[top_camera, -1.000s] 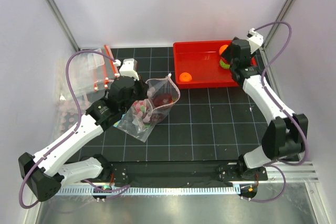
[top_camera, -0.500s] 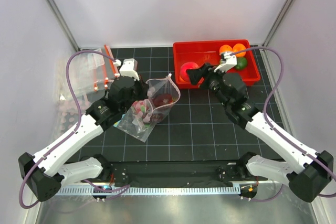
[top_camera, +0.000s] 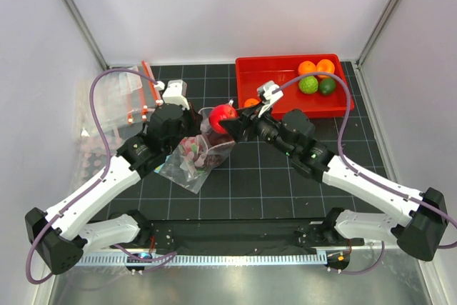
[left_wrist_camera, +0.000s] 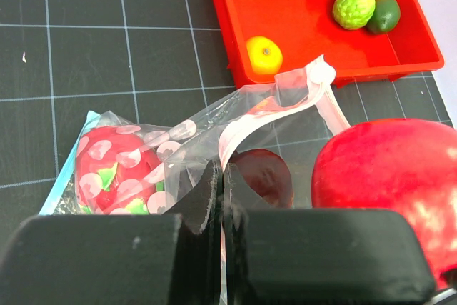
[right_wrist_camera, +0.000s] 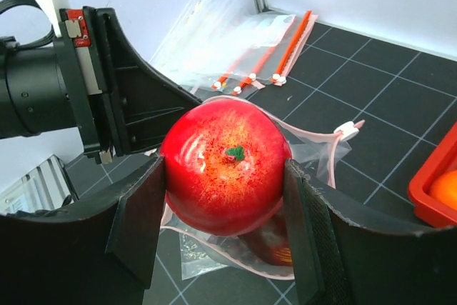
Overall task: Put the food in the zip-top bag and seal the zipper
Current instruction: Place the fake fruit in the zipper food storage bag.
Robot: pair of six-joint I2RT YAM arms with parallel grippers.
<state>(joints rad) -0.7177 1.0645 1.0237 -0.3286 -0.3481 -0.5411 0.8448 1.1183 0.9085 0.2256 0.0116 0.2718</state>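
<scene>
The dotted zip-top bag [top_camera: 184, 166] lies left of centre with its mouth held up and open. My left gripper [top_camera: 194, 133] is shut on the bag's near mouth edge, and the jaws pinch the plastic in the left wrist view [left_wrist_camera: 221, 183]. The pale pink zipper strip [left_wrist_camera: 246, 126] curls up from there. The pink dragon fruit [left_wrist_camera: 114, 169] and a dark red fruit [left_wrist_camera: 264, 173] are inside. My right gripper [right_wrist_camera: 223, 198] is shut on the red round fruit [right_wrist_camera: 225, 166] and holds it just above the open mouth [top_camera: 223, 114]. No grape bunch shows.
A red tray [top_camera: 278, 80] stands at the back right with two oranges [top_camera: 316, 66], a light green fruit [top_camera: 308, 85] and a dark green one [top_camera: 327, 86]; another orange [left_wrist_camera: 263, 55] sits at its near left. Spare clear bags [top_camera: 118, 98] lie at the far left.
My right arm has swung from the red tray to the left with the red fruit, and now holds it over the bag's mouth. The left arm and bag have stayed still.
</scene>
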